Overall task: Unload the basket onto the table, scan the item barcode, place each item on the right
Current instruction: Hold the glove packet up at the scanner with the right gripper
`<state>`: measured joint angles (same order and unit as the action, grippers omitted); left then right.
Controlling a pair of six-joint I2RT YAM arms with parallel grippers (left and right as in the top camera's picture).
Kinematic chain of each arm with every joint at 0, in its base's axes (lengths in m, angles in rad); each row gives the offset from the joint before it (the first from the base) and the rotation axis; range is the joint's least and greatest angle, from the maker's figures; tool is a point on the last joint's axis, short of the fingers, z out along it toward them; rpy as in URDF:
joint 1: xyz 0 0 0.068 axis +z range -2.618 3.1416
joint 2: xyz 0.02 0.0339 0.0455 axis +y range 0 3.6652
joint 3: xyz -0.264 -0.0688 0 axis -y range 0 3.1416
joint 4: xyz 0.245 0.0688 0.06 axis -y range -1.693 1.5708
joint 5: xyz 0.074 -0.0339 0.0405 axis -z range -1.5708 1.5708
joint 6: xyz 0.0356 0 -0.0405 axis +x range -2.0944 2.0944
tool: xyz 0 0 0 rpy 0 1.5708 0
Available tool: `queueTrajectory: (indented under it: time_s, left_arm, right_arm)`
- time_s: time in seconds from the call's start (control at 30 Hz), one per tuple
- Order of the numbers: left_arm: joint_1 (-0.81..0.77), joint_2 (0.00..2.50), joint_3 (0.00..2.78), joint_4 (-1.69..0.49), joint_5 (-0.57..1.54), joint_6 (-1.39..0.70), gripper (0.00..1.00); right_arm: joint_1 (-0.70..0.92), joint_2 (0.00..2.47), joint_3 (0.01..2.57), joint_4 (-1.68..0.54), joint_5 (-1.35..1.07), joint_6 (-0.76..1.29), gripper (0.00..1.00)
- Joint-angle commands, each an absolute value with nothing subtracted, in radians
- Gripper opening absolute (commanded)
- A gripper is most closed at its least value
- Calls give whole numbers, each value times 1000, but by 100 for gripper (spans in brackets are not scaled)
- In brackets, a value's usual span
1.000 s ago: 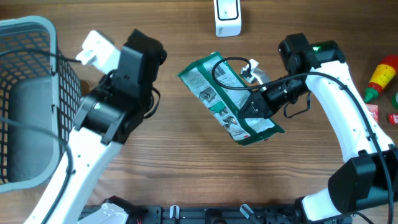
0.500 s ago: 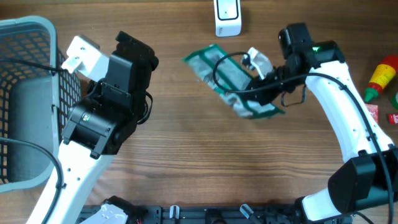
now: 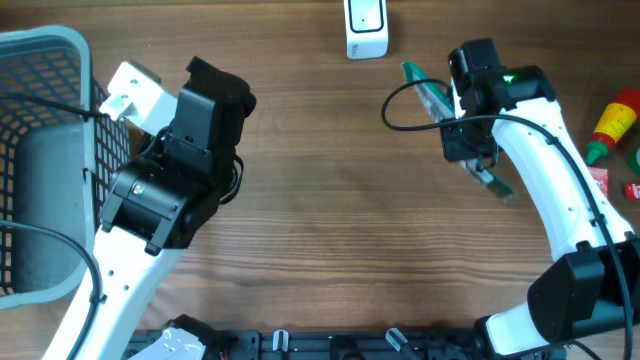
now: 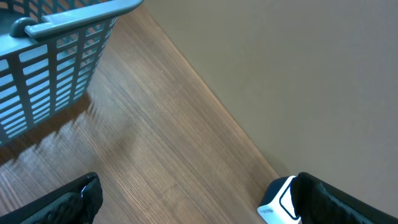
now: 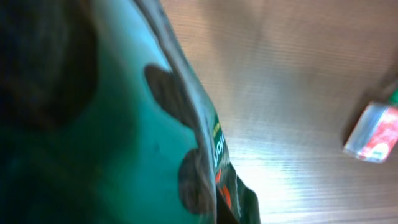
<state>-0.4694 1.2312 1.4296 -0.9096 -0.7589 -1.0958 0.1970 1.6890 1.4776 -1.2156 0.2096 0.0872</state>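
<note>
Wooden table [image 3: 320,250], plain beige wall [image 4: 280,62]

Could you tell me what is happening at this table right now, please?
The right gripper is shut on a green packet and holds it off the wooden table, edge-on to the overhead camera, just right of the white scanner at the far edge. The left gripper is open and empty, near the grey basket. Whether the barcode faces the scanner cannot be told.
</note>
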Motion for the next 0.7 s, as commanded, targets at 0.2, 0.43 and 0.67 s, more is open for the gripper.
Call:
queueTrajectory:
  time_s: [0.2,0.43,0.67]
  left_arm:
    - [-473,1225,1432,-911,-783,-1080,100]
    - [-473,1225,1432,-911,-783,-1080,100]
    - [-473,1225,1432,-911,-783,-1080,100]
  right_arm:
    - [199,1737,1477,-755,424,141,4]
    - [213,1920,1477,-405,480,-142,5]
    - [265,2070,1477,-62,583,-238,5]
